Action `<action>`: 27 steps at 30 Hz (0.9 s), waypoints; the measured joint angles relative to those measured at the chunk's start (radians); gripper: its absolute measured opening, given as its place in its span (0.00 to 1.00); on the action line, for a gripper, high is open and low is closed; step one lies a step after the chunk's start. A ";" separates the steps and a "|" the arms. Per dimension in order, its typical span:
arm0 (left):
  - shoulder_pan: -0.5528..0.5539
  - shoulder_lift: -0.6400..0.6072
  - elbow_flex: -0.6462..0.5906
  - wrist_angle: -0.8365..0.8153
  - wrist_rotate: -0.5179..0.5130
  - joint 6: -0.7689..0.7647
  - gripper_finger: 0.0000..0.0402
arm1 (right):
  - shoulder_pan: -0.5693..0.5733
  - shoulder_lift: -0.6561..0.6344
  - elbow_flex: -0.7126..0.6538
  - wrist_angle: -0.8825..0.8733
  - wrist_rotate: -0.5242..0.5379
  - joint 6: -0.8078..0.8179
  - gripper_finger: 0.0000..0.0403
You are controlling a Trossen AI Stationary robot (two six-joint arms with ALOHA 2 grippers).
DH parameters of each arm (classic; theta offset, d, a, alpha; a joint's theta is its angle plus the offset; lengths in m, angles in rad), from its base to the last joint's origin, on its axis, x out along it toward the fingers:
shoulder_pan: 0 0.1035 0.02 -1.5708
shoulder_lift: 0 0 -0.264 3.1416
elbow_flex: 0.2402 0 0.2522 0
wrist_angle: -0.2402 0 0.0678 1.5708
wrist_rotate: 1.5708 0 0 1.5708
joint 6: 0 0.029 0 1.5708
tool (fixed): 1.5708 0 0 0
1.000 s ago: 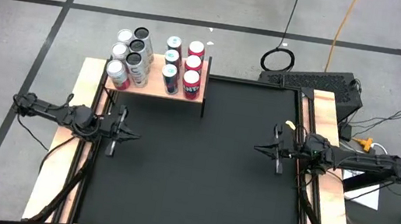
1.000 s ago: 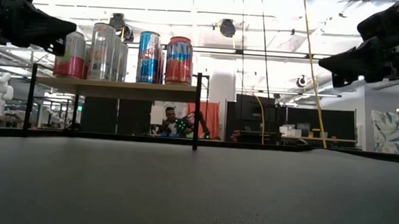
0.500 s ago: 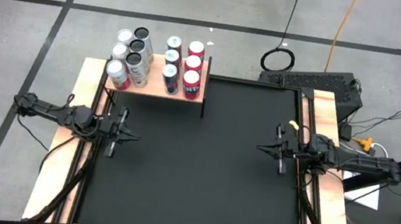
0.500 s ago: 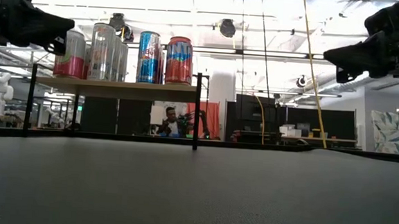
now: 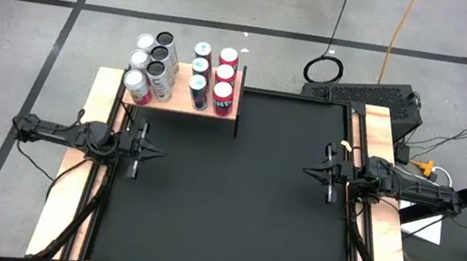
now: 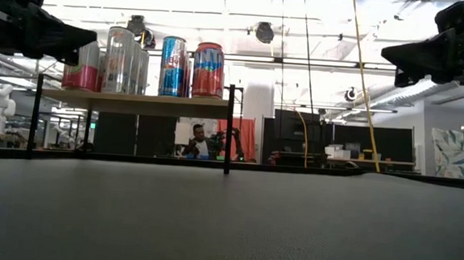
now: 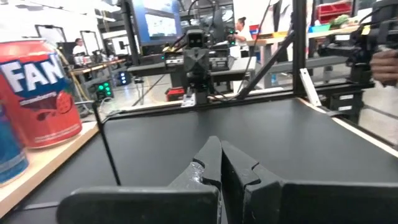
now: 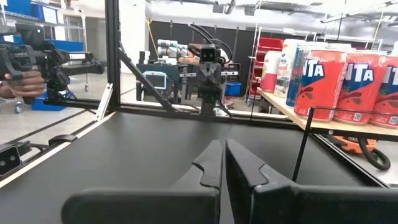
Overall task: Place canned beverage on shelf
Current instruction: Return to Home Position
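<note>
Stock on your table:

- Shelf (image 5: 179, 95): pale wood board on thin black supports, at the far left corner of the black mat (image 5: 232, 204). In the low view you see it raised clear of the mat, with a black post (image 6: 229, 130) at its right end.
- Red cans (image 5: 226, 75): three, in a row along the shelf's right edge. The left wrist view reads "FAN" on one (image 7: 37, 93); the right wrist view reads "TA" on others (image 8: 323, 81).
- Blue cans (image 5: 200, 69): three, in a row just beside the red ones.
- Silver and dark-topped cans (image 5: 154, 55): a cluster at the shelf's left end, with a pink-and-white can (image 5: 136, 87) at the near left corner.
- Left gripper (image 5: 160, 151): over the mat's left edge, near the shelf's front, fingers pressed together on nothing, touching nothing.
- Right gripper (image 5: 306, 171): over the mat's right edge, well apart from the shelf, fingers likewise closed and empty.
- Between your two grippers: bare mat only.
- Beyond the table: a person (image 6: 195, 140) seated in the room, and a cable ring (image 5: 323, 68) on the floor.
</note>
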 joint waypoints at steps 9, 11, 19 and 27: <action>0.078 0.000 -0.001 -0.015 0.059 -0.026 0.00 | -0.002 0.000 -0.003 -0.028 -0.027 0.008 0.00; 0.083 0.000 -0.001 -0.015 0.069 -0.035 0.00 | -0.012 0.000 -0.003 -0.030 -0.027 0.008 0.00; 0.082 0.000 -0.001 -0.017 0.081 -0.086 0.00 | -0.061 0.000 -0.003 -0.029 -0.026 0.032 0.00; 0.082 0.004 -0.001 -0.017 0.072 -0.088 0.00 | -0.064 0.000 -0.003 -0.003 -0.055 0.131 0.00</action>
